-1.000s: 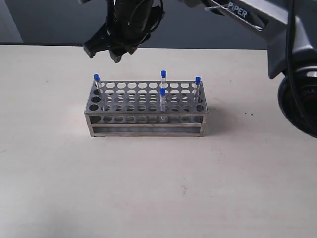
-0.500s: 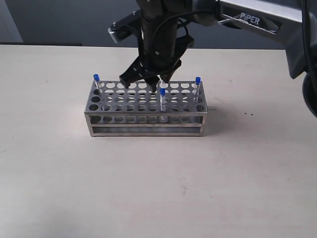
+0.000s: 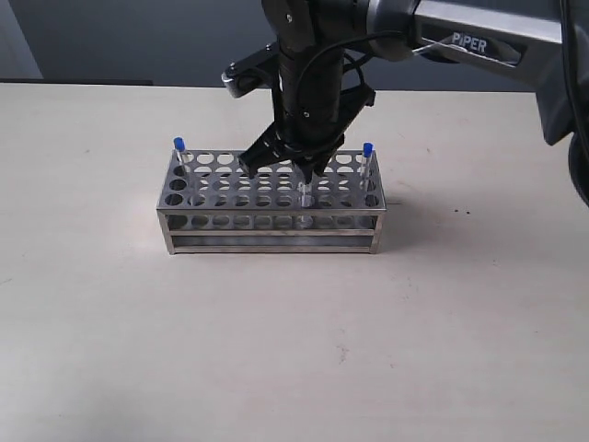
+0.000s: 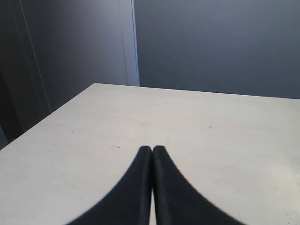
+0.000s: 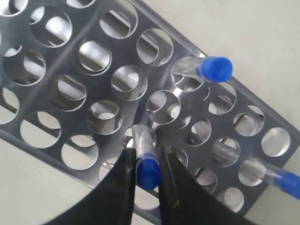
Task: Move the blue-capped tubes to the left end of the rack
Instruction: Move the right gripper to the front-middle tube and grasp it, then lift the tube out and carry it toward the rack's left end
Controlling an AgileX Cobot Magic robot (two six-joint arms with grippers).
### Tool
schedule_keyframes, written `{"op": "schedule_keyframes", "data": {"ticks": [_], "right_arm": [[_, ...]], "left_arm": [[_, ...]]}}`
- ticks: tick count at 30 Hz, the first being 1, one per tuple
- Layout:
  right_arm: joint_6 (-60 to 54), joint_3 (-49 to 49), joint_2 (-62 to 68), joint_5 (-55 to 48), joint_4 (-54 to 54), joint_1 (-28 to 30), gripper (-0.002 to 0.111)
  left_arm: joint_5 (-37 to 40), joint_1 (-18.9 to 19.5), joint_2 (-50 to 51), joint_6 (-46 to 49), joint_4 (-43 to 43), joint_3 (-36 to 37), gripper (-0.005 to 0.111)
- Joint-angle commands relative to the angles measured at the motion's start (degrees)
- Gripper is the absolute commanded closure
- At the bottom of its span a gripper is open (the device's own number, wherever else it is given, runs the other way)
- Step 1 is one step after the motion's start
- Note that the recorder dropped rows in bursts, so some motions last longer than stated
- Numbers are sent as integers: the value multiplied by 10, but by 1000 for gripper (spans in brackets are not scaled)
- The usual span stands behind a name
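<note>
The steel rack stands mid-table. One blue-capped tube stands at its left end and another at its right end. My right gripper reaches down over the rack's front middle, its arm hiding the back middle holes. In the right wrist view the gripper is shut on the blue cap of a tube that still stands in its hole in the rack. Two other capped tubes stand nearby. My left gripper is shut and holds nothing, over bare table.
The pale table spreads around the rack. The left wrist view shows the table's far edge with a dark wall behind it. A joint of the right arm shows at the right edge.
The right gripper came from above the rack's back left, moved right and down, and now has its fingers around the front-middle tube's cap. The tubes have not moved.
</note>
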State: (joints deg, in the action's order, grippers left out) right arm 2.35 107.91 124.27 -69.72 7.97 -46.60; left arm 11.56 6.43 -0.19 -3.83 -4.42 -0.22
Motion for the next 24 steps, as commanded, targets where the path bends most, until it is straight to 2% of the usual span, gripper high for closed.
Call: {"op": "schedule_keyframes", "data": {"ticks": [1,12,17,24], "right_arm": [[-1,-3,-15,1,1,1,108],[-2,-2,-126,69,4,-26,108],[-48,-2,-142,120,-2,-48,109],[-139,-1,-110,232,-127,-57,109]], "left_arm": [[-6,-3,2,-1,3,2,106],[-6,-3,2,-1,3,2,106],[-6,-3,2,-1,3,2,106],[-6,-3,2,-1,3,2,106]]}}
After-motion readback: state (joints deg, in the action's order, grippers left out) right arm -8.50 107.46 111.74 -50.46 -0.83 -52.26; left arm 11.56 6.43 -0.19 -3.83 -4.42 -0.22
